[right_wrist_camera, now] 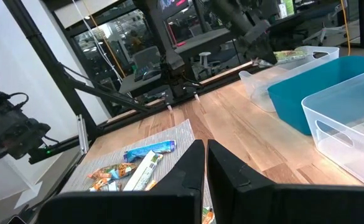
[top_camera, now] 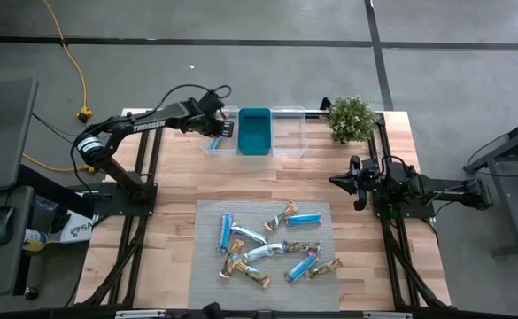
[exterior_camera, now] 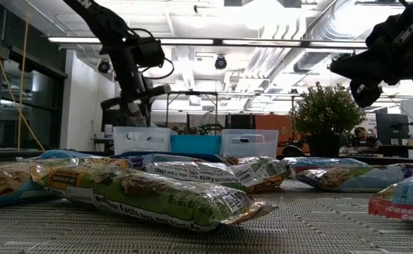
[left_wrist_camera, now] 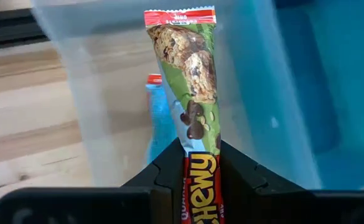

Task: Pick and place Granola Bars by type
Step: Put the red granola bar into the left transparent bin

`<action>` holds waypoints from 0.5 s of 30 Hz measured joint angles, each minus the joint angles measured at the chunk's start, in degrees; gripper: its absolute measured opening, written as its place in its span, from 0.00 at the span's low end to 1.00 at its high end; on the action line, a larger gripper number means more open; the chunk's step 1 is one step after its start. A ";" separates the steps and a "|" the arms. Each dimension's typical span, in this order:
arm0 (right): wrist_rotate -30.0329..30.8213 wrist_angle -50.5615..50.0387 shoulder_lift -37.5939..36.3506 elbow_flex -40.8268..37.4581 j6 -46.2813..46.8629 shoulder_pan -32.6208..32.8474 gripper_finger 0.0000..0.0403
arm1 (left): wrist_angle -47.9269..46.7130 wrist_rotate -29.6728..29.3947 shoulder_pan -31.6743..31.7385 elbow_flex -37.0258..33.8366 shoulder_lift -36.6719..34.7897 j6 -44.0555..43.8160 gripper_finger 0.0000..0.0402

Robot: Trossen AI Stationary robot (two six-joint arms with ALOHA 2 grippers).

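Granola Bars (top_camera: 272, 251) lie well below our reach — left claw (left_wrist_camera: 200, 177) pinches a green chewy bar (left_wrist_camera: 194, 81) over the clear bin (top_camera: 220, 133); right claw (right_wrist_camera: 205, 163) waits, pressed together.

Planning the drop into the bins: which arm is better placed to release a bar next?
Left. The left gripper is shut on a green Chewy granola bar above the clear bin. The right gripper waits beside the mat, holding nothing.

Granola bars (exterior_camera: 157, 194) lie before three bins (exterior_camera: 195, 143).
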 joint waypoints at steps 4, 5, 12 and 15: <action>0.01 0.00 0.00 0.00 0.01 -0.01 0.00 | 1.56 -2.72 -0.74 -0.50 0.00 0.27 0.18; -0.01 0.00 0.00 0.00 0.00 -0.01 0.00 | 1.66 -2.42 -0.74 -0.54 0.00 0.74 0.18; -0.02 0.00 0.00 0.00 0.01 -0.01 0.00 | 2.18 0.16 -0.75 -0.62 0.04 4.71 0.18; -0.01 0.00 0.00 0.00 -0.01 -0.01 0.00 | 2.41 1.60 -0.77 -0.62 0.04 7.01 0.20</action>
